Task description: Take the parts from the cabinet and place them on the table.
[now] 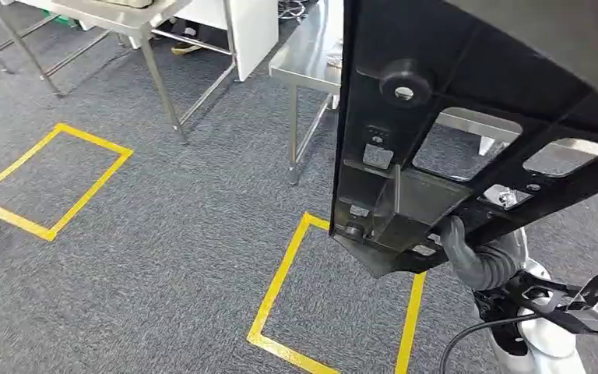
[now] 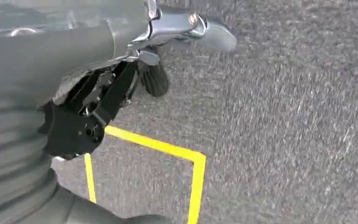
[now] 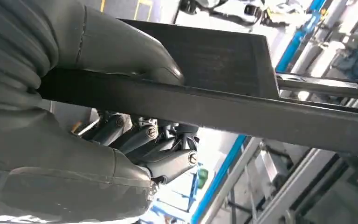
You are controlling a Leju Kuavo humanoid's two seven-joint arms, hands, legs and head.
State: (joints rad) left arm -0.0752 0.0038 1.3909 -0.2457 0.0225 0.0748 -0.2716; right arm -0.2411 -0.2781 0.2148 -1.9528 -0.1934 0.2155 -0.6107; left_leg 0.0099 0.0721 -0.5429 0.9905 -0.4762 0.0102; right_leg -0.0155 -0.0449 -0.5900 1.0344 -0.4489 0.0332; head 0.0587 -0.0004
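Over on the left we have grey carpet with a yellow floor square [image 1: 51, 181] taped out, and beyond it the legs of a steel table [image 1: 144, 31]. Our left hand [image 2: 121, 84] hangs low over that carpet in its wrist view, nothing in it, the dark fingers apparently curled in, though we cannot tell for certain how closed it is.

Coming across to the middle, a second yellow square [image 1: 335, 300] sits on the floor just below us, and behind it a second steel table [image 1: 304, 54], which looks the likely set-down spot.

Now the right side: the black part [image 1: 452, 132], a big flat moulded panel with cut-outs, is up in the air close to the camera. Its long axis runs from low centre up toward the far right. Our right hand [image 1: 475, 257] grips it at its lower edge, thumb [image 3: 121, 51] pressed on one face and fingers [image 3: 140, 137] wrapped under the other.

So the panel lies above and forward of the holding hand, and the nearer table is ahead, a little left of the part. The right arm carries this one; we judge the panel must swing forward and flatten out to land.
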